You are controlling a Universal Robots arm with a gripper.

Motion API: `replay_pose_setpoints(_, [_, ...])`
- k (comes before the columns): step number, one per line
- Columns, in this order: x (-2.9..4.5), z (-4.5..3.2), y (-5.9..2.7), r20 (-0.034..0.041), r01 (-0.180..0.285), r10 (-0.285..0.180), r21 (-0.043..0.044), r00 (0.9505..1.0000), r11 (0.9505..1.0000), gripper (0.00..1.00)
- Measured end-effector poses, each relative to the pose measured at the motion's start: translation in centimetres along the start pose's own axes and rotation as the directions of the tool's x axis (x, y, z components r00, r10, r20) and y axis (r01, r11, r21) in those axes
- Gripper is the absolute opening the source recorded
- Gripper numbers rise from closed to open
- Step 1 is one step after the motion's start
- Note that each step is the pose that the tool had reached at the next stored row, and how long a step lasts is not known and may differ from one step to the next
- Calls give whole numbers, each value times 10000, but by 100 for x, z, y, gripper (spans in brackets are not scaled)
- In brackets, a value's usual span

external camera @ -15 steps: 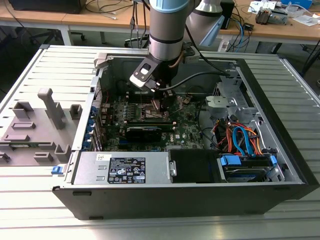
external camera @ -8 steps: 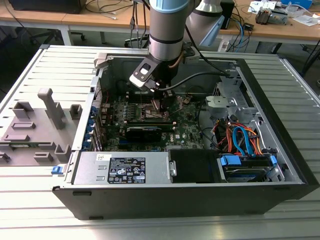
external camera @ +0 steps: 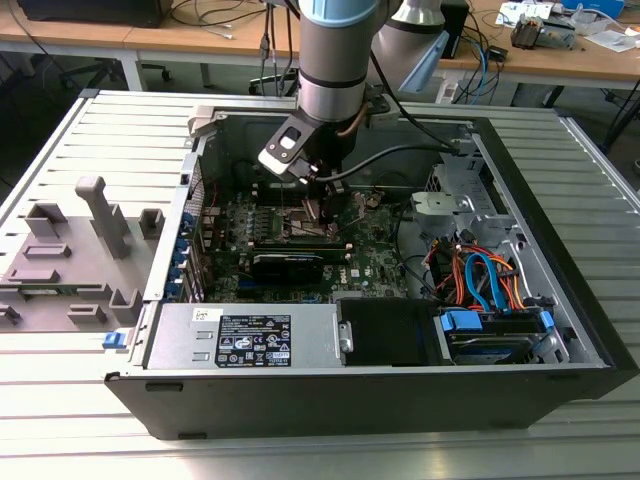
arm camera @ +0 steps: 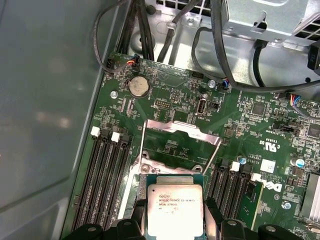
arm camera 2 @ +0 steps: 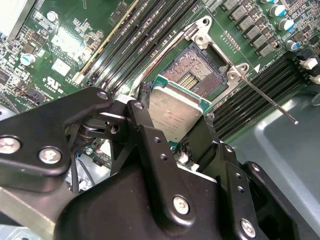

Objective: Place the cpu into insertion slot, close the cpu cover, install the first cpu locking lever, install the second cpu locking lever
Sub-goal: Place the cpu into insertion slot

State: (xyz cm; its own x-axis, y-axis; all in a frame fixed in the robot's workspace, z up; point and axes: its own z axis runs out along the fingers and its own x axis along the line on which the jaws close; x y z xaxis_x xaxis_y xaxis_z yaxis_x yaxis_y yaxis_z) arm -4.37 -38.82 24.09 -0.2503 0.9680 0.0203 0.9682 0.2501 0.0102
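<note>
Arm: in the exterior view it reaches down from above into the open computer case (external camera: pixel 560 330), which lies on its side on a ribbed metal table (external camera: pixel 60 400)
Gripper: the gripper (external camera: pixel 322 208) hangs just over the motherboard (external camera: pixel 375 255), near its middle; in both wrist views its black fingers (arm camera 2: pixel 145 125) frame the chip
Jaws: drawn in only as far as the chip's width, clamped on two opposite edges of the cpu, one finger (arm camera: pixel 136 216) on each side
Cpu: the cpu (arm camera 2: pixel 172 112) sits between the fingers, pale metal top facing up, green rim showing along its far edge; in the first wrist view the cpu (arm camera: pixel 175 212) lies level and square to the socket
Insertion slot: the insertion slot (arm camera 2: pixel 197 70) is open, its field of gold pins bare beyond the chip; the chip overlaps the near side of the slot, and I cannot tell whether it touches it
Cpu cover: the cpu cover (arm camera: pixel 182 130) is swung up on the far side of the slot, its window open
Locking lever: one thin locking lever (arm camera 2: pixel 270 100) sticks out free from a corner of the slot, unlatched
Nearby: black memory slots (arm camera: pixel 105 180) run beside the slot on both sides; a coin cell (arm camera: pixel 139 86) lies beyond the raised cover
</note>
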Motion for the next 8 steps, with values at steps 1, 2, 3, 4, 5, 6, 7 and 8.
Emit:
replay_pose_setpoints(1, [0, 1, 0, 0, -21, 21, -1, 10000, 10000, 55])
replay_pose_setpoints(2, [0, 2, 0, 0, -37, 37, -1, 10000, 10000, 55])
replay_pose_setpoints(3, [0, 2, 0, 1, -48, 48, -1, 10000, 10000, 55])
replay_pose_setpoints(4, [0, 3, 0, 1, -64, 64, -2, 10000, 10000, 55])
replay_pose_setpoints(5, [0, 4, 0, 1, -75, 75, -2, 10000, 10000, 55])
replay_pose_setpoints(6, [0, 5, 0, 1, -100, 100, -2, 9999, 9999, 55])
replay_pose_setpoints(7, [0, 6, 0, 1, -120, 120, -3, 9999, 9999, 55])
replay_pose_setpoints(8, [0, 6, 0, 1, -131, 131, -3, 9999, 9999, 55])
